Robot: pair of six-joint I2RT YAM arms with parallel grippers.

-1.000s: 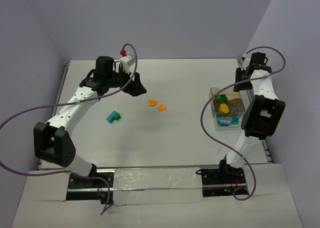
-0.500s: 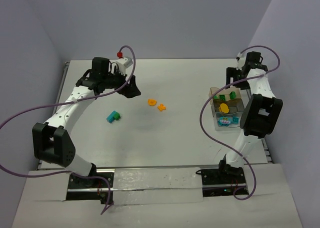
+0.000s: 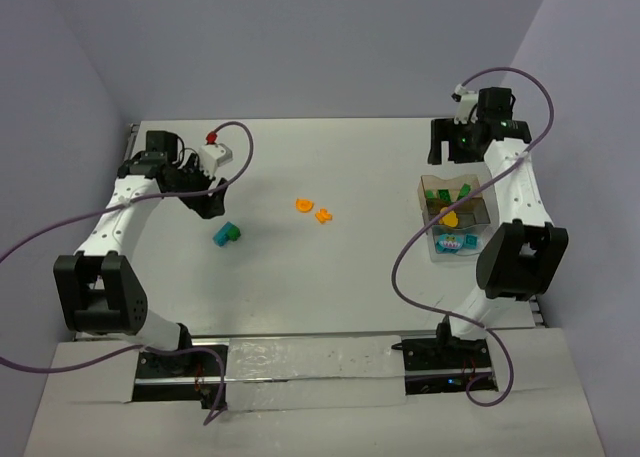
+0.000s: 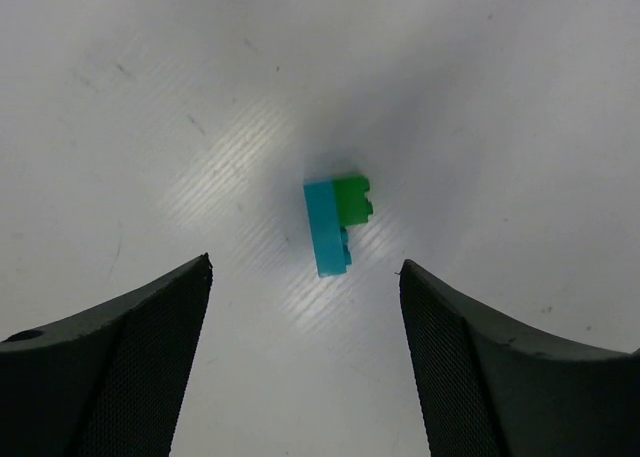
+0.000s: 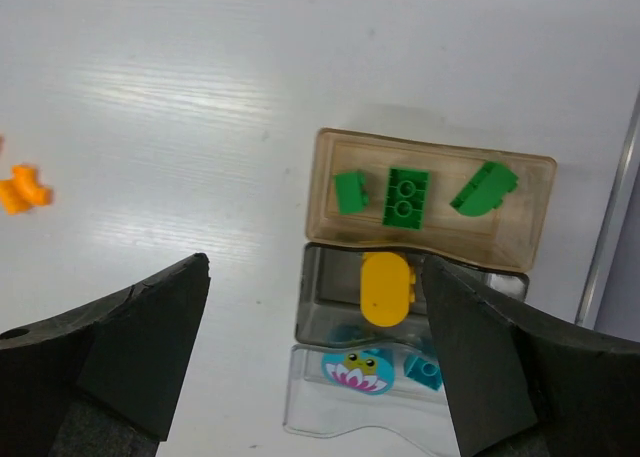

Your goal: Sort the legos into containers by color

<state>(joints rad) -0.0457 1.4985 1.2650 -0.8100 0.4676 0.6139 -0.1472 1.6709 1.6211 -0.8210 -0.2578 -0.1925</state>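
The left arm has swung back from the far middle of the bench toward the left edge, and its left gripper (image 3: 206, 205) now hangs with fingers spread wide, nothing between them, over the small teal plastic brick with a green block stuck to its side (image 4: 335, 222). That piece lies flat on the white bench (image 3: 360, 277) in the left half, just nearer than the fingertips, and the wrist view frames it squarely in the gap. The right arm has meanwhile pulled away from the boxes toward the far edge. The right gripper (image 3: 445, 145) is also parted and empty, looking down on the tan-brown open box (image 5: 322, 192) near the right edge, which holds three green bricks. The adjoining grey box holds a yellow-orange oval brick (image 5: 385, 287), and the clear plastic box next to it holds a teal brick (image 5: 425, 372) and a printed piece. The two small orange bricks (image 3: 313, 210) rest untouched in the middle of the bench, close together. Judging by this, the right side has finished a drop and cleared out, and the left is lined up to descend on the teal-green piece. That piece looks awkward to sort, since it joins two colours.
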